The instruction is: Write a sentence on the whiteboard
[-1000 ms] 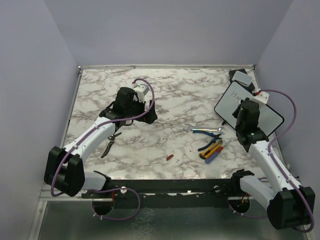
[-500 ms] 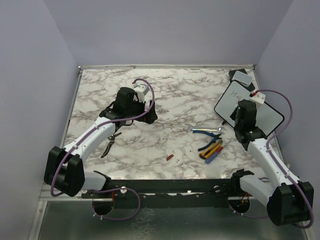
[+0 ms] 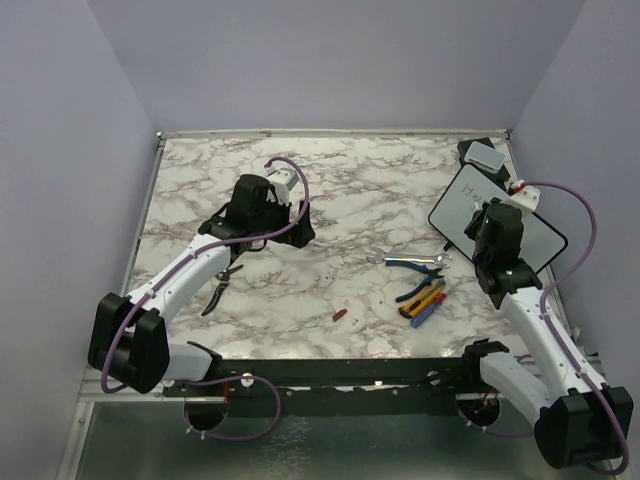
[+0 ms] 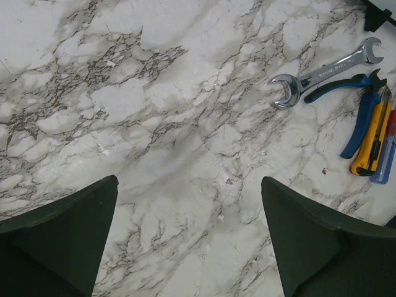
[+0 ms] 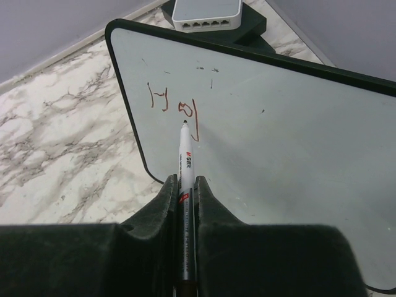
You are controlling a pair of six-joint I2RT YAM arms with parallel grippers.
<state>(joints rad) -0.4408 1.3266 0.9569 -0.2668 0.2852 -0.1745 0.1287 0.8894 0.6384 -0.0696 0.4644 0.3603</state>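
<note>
My R gripper (image 5: 185, 184) is clamped on a marker (image 5: 185, 154), tip by the brown strokes on the whiteboard (image 5: 291, 136). Board lies far right on the table (image 3: 330, 200), grey-white block (image 5: 206, 12) just beyond. L gripper (image 4: 189, 185) is spread wide, holding nothing, over marble left of a wrench (image 4: 322, 71).

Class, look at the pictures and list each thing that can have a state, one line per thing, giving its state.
whiteboard: a few reddish strokes written, the rest blank
marker: uncapped, gripped, tip at the whiteboard by the last stroke
right fingers: shut on the marker
left fingers: wide open, holding nothing
pliers: lying flat, handles spread apart
</note>
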